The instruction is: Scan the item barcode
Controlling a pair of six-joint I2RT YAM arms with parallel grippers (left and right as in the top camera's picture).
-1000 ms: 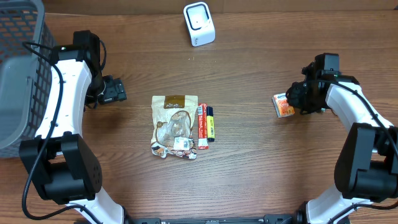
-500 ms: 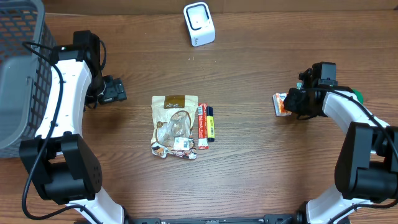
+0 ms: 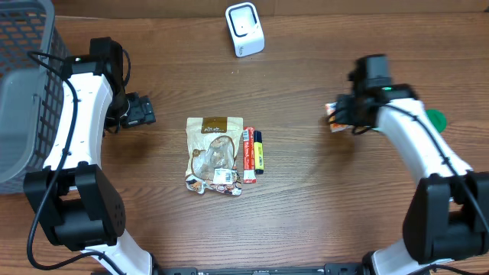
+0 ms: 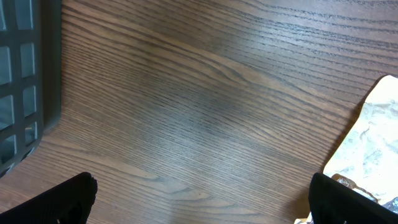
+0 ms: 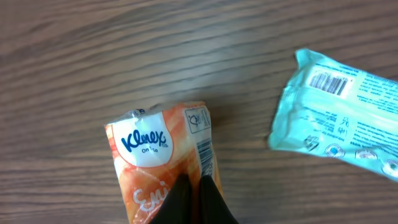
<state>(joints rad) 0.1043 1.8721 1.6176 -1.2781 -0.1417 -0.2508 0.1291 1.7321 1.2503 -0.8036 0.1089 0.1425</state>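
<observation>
Counter (image 3: 306,206): brown wood grain; carries everything listed below but the lifted tissue pack.
Basket (image 3: 23,84): grey mesh, outboard of the left fingers, on their left. Its wall also shows at the left edge of the left wrist view.
Snack bag (image 3: 214,153): brown and clear pouch lying flat, between the two sets of fingers, nearer the left fingers. Its crinkled edge shows beside the right fingertip in the left wrist view.
Scanner (image 3: 244,29): white, upright, on the far side of the counter, beyond both sets of fingers and well apart from each.
Left fingers (image 3: 140,111): spread wide, nothing between them, over bare counter.
Right fingers (image 5: 196,202): pressed together on the near end of the tissue pack.
Teal pack (image 5: 339,118): flat on the counter to the right of the right fingers, apart from the tissue pack, printed barcode facing up.
Tissue pack (image 3: 335,117): orange and white Kleenex packet, pinched in the right fingers and sticking out ahead of them. A barcode strip runs along its right edge. It is clear of the counter.
Red stick (image 3: 248,155): touching the snack bag's right side.
Yellow stick (image 3: 259,150): against the red stick, on the side toward the right fingers.
</observation>
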